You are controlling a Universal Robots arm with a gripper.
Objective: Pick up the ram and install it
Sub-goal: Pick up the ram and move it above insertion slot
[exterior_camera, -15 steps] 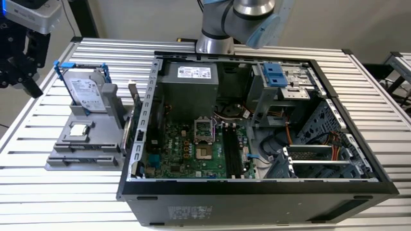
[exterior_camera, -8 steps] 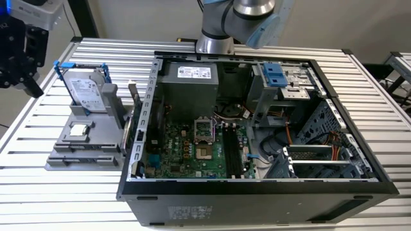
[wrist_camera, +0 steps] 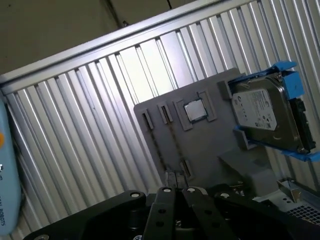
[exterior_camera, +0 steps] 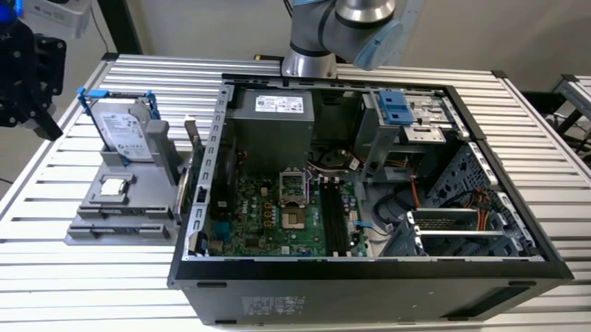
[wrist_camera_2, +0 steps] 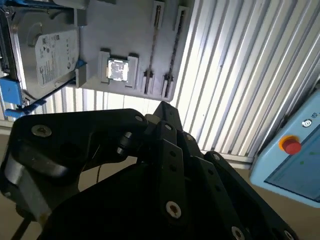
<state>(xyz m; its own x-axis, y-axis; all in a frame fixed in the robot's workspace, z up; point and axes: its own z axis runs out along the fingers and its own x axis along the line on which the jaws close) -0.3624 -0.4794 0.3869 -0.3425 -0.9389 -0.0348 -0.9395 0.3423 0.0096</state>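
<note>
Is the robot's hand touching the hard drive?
Apart. The exterior view shows the hand up off to the side, with bare table between it and the hard drive.

Black gripper (exterior_camera: 28, 117) raised, pointing downward

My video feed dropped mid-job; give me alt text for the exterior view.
An open computer case lies on a slatted metal table, its green motherboard exposed. At the exterior view's left, a grey tray holds a hard drive with blue rails, and the black gripper hangs farther left.
</note>
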